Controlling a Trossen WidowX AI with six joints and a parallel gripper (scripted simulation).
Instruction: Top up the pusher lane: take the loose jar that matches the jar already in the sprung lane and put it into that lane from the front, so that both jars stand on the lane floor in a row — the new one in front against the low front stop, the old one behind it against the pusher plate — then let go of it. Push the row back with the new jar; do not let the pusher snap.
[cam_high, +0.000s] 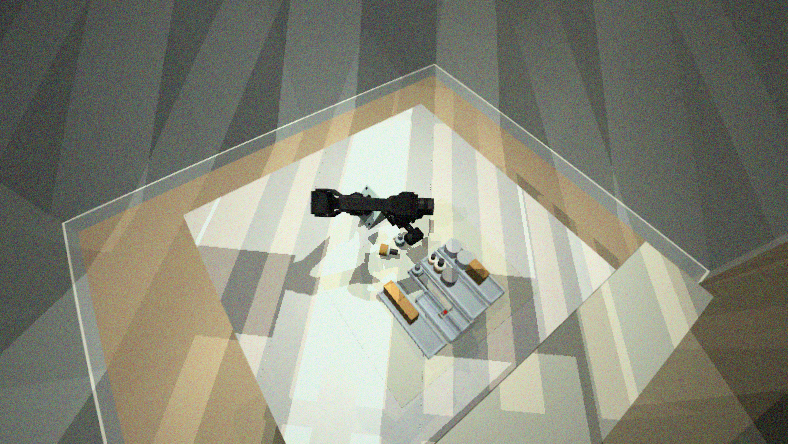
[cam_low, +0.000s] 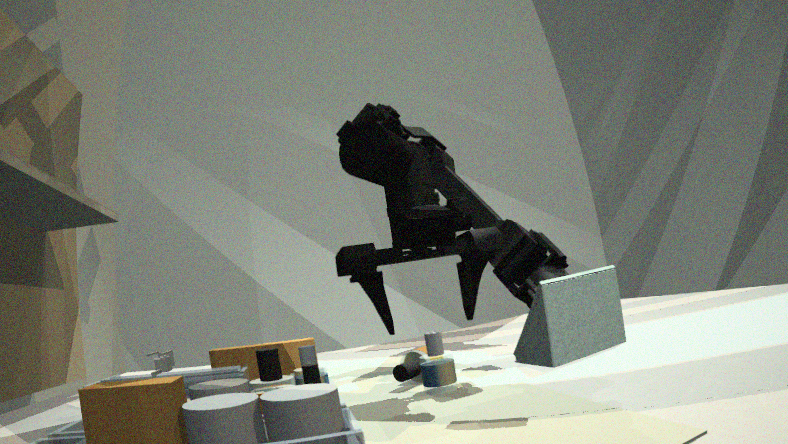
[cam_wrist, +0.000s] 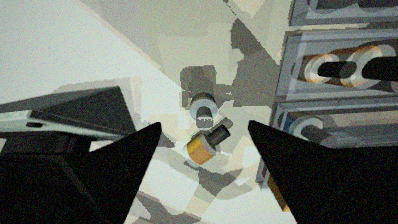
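My gripper (cam_low: 430, 326) (cam_wrist: 204, 125) is wide open and empty, pointing down above the two loose jars. One loose jar (cam_high: 399, 239) (cam_low: 438, 372) (cam_wrist: 199, 107) stands upright, with a grey cap and a blue-banded body. The other loose jar (cam_high: 383, 249) (cam_wrist: 200, 150) lies on its side close by, orange with a black cap (cam_low: 405, 371). In the sprung lane (cam_high: 452, 337), a grey-capped jar (cam_high: 416, 269) (cam_low: 307, 355) (cam_wrist: 306, 129) stands at the end nearer the loose jars. The pusher plate cannot be made out clearly. The fingertips are hidden in the top view.
The neighbouring lane holds two black-capped jars (cam_high: 439, 264) (cam_wrist: 335, 68). Grey cylinders (cam_high: 449, 276) (cam_low: 302, 410) and an orange box (cam_high: 477, 271) (cam_low: 132, 408) stand farther along the rack. A long orange box (cam_high: 400, 302) fills part of the outer lane. The arm's base bracket (cam_low: 581, 317) stands behind the loose jars.
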